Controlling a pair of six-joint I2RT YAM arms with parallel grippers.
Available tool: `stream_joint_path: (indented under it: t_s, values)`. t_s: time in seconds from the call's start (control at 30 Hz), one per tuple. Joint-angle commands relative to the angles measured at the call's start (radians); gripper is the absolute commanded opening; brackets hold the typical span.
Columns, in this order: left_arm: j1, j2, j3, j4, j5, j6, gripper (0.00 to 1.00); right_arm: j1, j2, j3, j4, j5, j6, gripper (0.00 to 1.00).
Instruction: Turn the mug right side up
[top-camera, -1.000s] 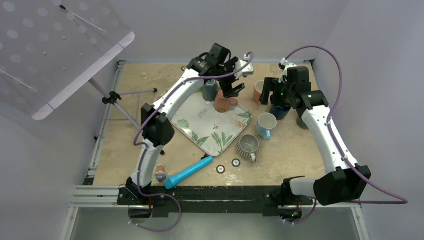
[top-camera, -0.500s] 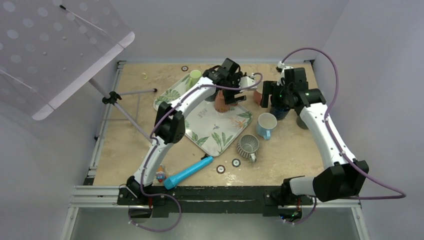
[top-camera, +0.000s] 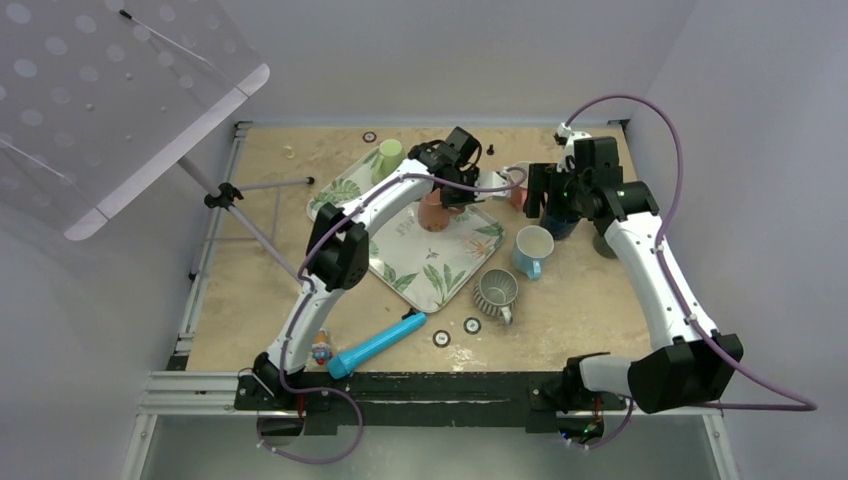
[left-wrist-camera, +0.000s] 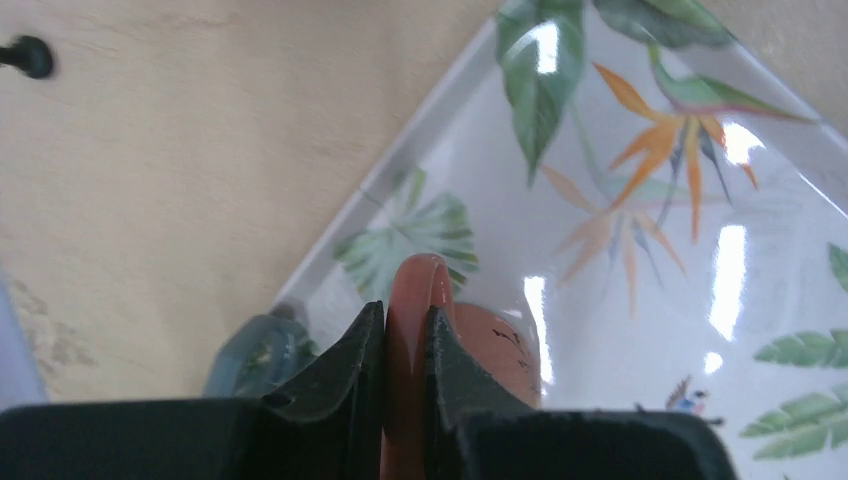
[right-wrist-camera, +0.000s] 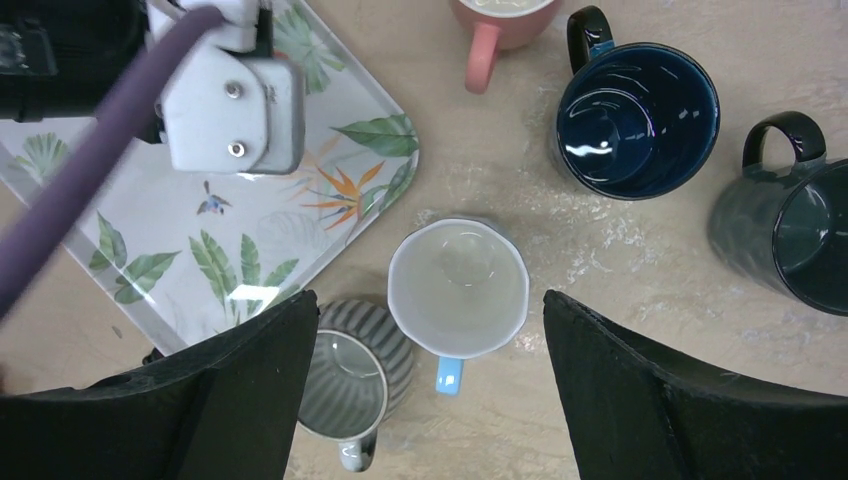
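A terracotta mug (top-camera: 433, 211) stands on the leaf-print tray (top-camera: 430, 265), apparently mouth down. My left gripper (top-camera: 453, 192) reaches in from above and is shut on its handle. In the left wrist view the arched handle (left-wrist-camera: 421, 285) is pinched between the two black fingers (left-wrist-camera: 345, 350), with the mug's body (left-wrist-camera: 497, 350) just behind; the left gripper (left-wrist-camera: 405, 322) hides the mug's rim. My right gripper (top-camera: 556, 196) hovers open to the right of the tray, over a pale blue mug (right-wrist-camera: 458, 288), touching nothing.
Right of the tray stand upright mugs: striped grey (top-camera: 495, 292), pale blue (top-camera: 533, 248), pink (right-wrist-camera: 497, 20), navy (right-wrist-camera: 637, 118) and dark grey (right-wrist-camera: 800, 235). A green cup (top-camera: 389, 153) stands at the back of the same tray. A blue tube (top-camera: 377, 344) lies near the front, a tripod (top-camera: 240, 200) at left.
My left gripper dropped to the terracotta mug and shut on its handle, having been open a second ago. The right arm has barely moved.
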Motion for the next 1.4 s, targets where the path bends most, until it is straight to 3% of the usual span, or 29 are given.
stream_joint_path:
  t_s: [0.0, 0.17, 0.43, 0.63, 0.8, 0.93, 1.07, 1.17, 1.23, 1.37]
  values:
    - [-0.002, -0.035, -0.103, -0.089, 0.031, -0.007, 0.01, -0.001, -0.033, 0.009, 0.011, -0.01, -0.024, 0.86]
    - [-0.002, -0.064, -0.098, -0.107, 0.059, -0.071, 0.0, -0.002, -0.033, 0.036, -0.002, -0.013, -0.023, 0.86]
    - [0.02, -0.177, 0.03, -0.142, 0.129, -0.284, 0.0, -0.004, -0.033, 0.052, 0.024, -0.036, -0.004, 0.87]
    - [0.083, -0.306, 0.04, -0.128, 0.247, -0.453, 0.0, -0.006, -0.057, 0.053, 0.108, -0.222, 0.022, 0.9]
    - [0.127, -0.397, 0.044, -0.062, 0.339, -0.549, 0.0, -0.007, -0.074, 0.068, 0.141, -0.24, 0.049, 0.91]
    - [0.138, -0.458, 0.103, -0.016, 0.345, -0.614, 0.0, -0.001, -0.127, 0.018, 0.307, -0.46, 0.176, 0.97]
    - [0.145, -0.546, 0.099, 0.098, 0.346, -0.705, 0.0, 0.036, -0.201, -0.131, 0.731, -0.72, 0.518, 0.98]
    - [0.146, -0.578, 0.109, 0.136, 0.354, -0.779, 0.0, 0.082, -0.205, -0.188, 0.969, -0.734, 0.703, 0.98]
    - [0.145, -0.59, 0.112, 0.154, 0.363, -0.825, 0.0, 0.112, -0.178, -0.176, 1.012, -0.742, 0.747, 0.98]
    - [0.145, -0.592, 0.137, 0.193, 0.383, -0.921, 0.0, 0.119, -0.133, -0.122, 0.94, -0.741, 0.728, 0.98]
